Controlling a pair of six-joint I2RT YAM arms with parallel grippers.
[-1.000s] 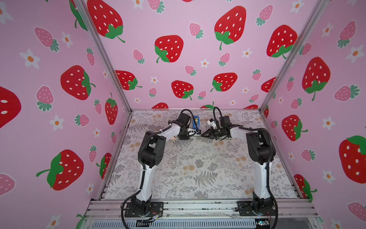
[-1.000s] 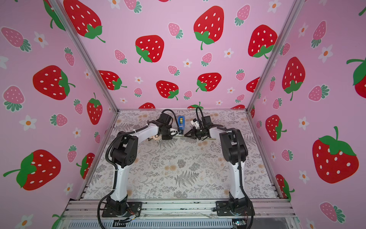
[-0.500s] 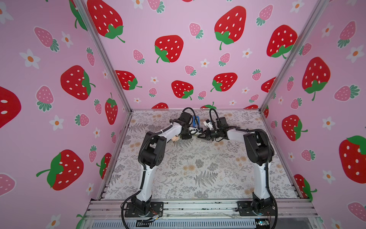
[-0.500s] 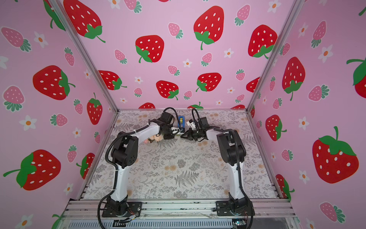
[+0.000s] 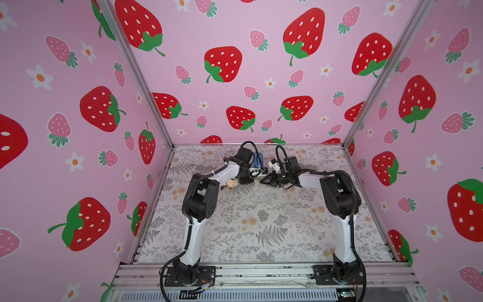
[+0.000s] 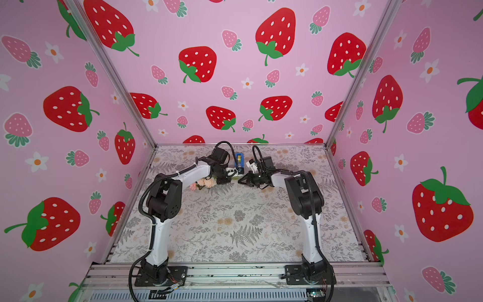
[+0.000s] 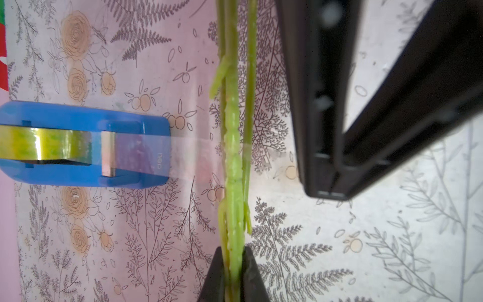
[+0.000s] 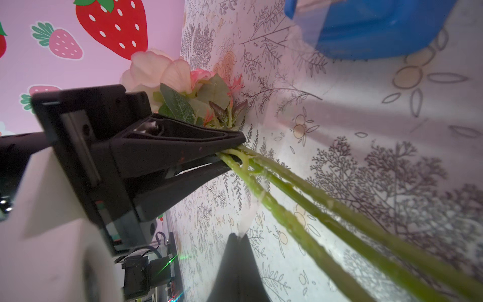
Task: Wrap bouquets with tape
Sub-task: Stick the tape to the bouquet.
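Though fern-printed, table covering (image 5: 261, 217) between strawberry walls (image 5: 230, 31).

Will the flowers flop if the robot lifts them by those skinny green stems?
Probably not much: the stems run straight past the left gripper without sagging, so they look stiff. The small flowers seem light; soft petals likely squash easily.

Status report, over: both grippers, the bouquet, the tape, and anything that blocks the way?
Left gripper: jaws shut on bouquet stems. Right gripper: jaws shut, pinching tape end, stretched from dispenser across stems. Nothing blocking seen.
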